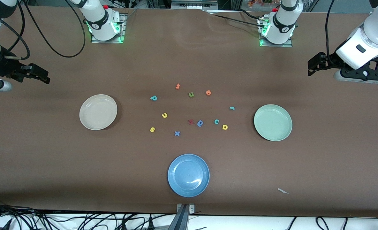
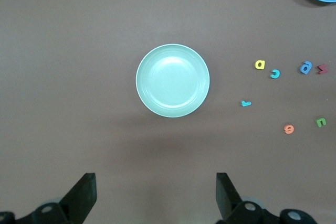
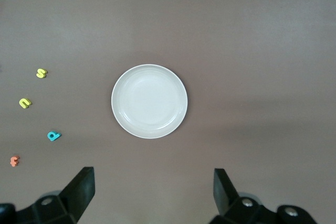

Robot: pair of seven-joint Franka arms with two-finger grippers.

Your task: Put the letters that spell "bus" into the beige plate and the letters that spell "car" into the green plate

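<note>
Right hand (image 1: 47,79) hangs over bare bench at the right arm's end, fingers wide, holding nothing; it waits. Going across the front view w/ us: beige plate (image 1: 98,111), cream, raised rim, nothing in it. Near it we see the "bus" set: yellow s (image 1: 152,129) closest to the front camera, yellow u (image 1: 164,115) a bit farther back, teal b (image 1: 153,98) farther again, all flat on the bench & well apart. Then the "car" set: teal c (image 1: 216,121) just beside yellow a (image 1: 225,127), small teal r (image 1: 231,108) farther from the camera, nearer the green plate (image 1: 273,122), pale mint, also bare. Left hand (image 1: 310,67) hangs over bench at the left arm's end, fingers wide, nothing held, waiting too.

We judge no step is begun yet; all six letters still out. Next move prob. calls for a low, exact pinch, since the letters are tiny and thin.
</note>
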